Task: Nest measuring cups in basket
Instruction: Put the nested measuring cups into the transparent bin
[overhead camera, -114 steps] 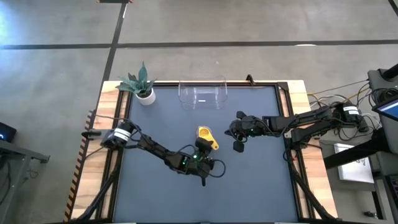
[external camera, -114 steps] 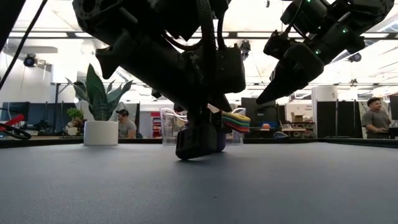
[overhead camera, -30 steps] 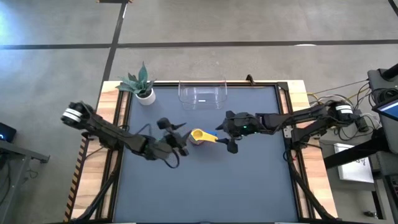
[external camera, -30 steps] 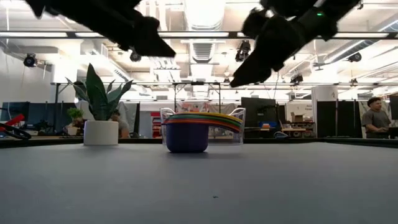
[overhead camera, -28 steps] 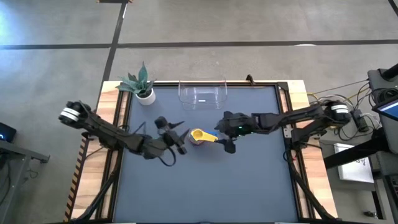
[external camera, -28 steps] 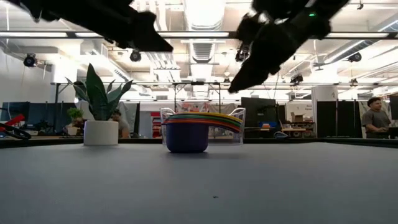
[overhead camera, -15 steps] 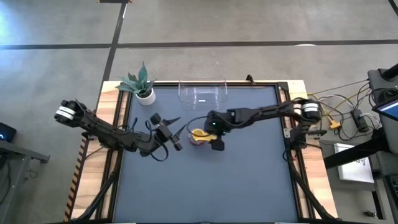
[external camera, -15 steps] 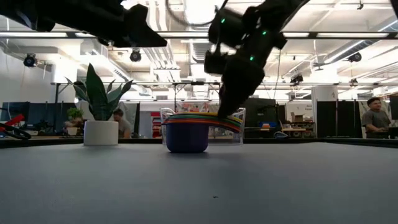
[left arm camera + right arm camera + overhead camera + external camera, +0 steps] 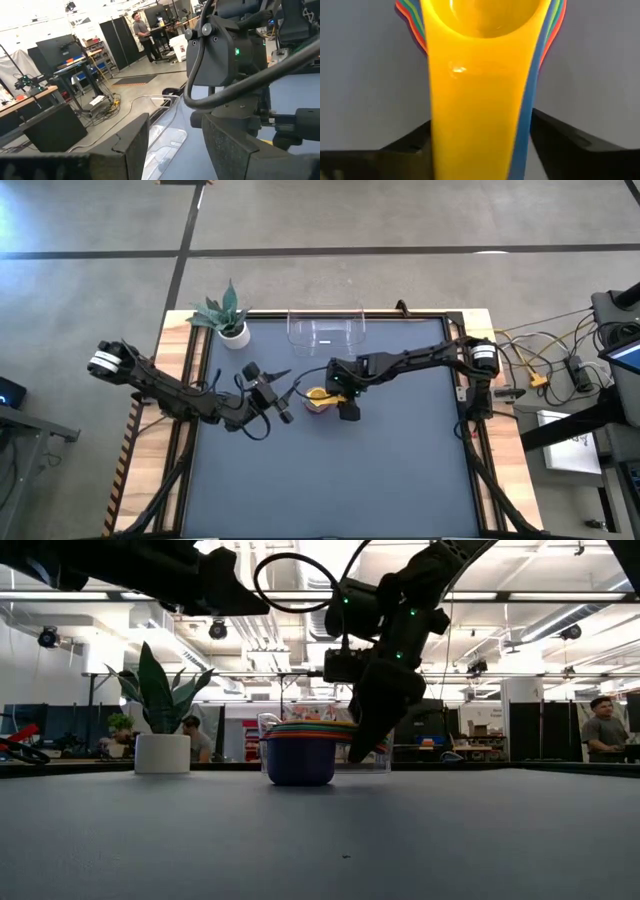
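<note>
Right pincer [image 9: 343, 402] has lowered, hiding the measuring cups' [image 9: 318, 397] handles.

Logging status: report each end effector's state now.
Left end effector: open, empty.
Right end effector: at nested colourful plastic measuring cups' handles; cannot be told.

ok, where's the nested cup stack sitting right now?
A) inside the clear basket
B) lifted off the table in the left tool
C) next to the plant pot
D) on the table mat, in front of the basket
D: the measuring cups sit nested on the table mat, short of the basket, which holds none; the right tool is at their handles and the left tool waits open beside them.
</note>
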You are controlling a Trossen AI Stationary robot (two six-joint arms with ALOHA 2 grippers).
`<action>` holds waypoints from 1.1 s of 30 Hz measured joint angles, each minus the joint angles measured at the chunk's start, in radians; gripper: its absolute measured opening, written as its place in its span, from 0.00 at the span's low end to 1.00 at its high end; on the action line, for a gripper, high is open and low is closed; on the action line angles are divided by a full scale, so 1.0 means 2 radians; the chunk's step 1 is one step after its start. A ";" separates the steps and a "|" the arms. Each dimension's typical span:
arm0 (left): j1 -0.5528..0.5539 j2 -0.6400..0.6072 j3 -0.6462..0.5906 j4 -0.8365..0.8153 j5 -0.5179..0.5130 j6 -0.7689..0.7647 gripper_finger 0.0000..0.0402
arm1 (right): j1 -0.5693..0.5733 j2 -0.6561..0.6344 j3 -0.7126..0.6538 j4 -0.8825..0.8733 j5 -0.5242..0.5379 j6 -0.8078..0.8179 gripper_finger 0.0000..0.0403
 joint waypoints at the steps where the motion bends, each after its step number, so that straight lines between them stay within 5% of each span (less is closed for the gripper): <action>1: 0.000 0.000 0.000 0.000 0.000 0.000 0.42 | 0.000 0.000 0.000 -0.001 0.000 -0.002 0.57; 7: 0.001 0.000 0.000 0.001 0.000 0.000 0.42 | 0.000 -0.002 0.000 -0.002 0.000 -0.009 0.31; 17: 0.005 -0.004 0.000 0.004 -0.002 0.010 0.42 | 0.000 -0.014 0.008 -0.008 0.003 -0.009 0.32; 24: 0.005 -0.039 0.000 0.003 -0.014 0.028 0.42 | -0.010 -0.086 0.018 -0.010 0.027 -0.023 0.32; 30: 0.006 -0.052 -0.024 0.005 0.002 0.016 0.42 | -0.075 -0.135 0.042 -0.018 0.039 -0.057 0.32; 33: 0.008 -0.059 -0.039 0.008 0.002 -0.002 0.42 | -0.130 -0.136 0.064 -0.021 0.000 -0.080 0.32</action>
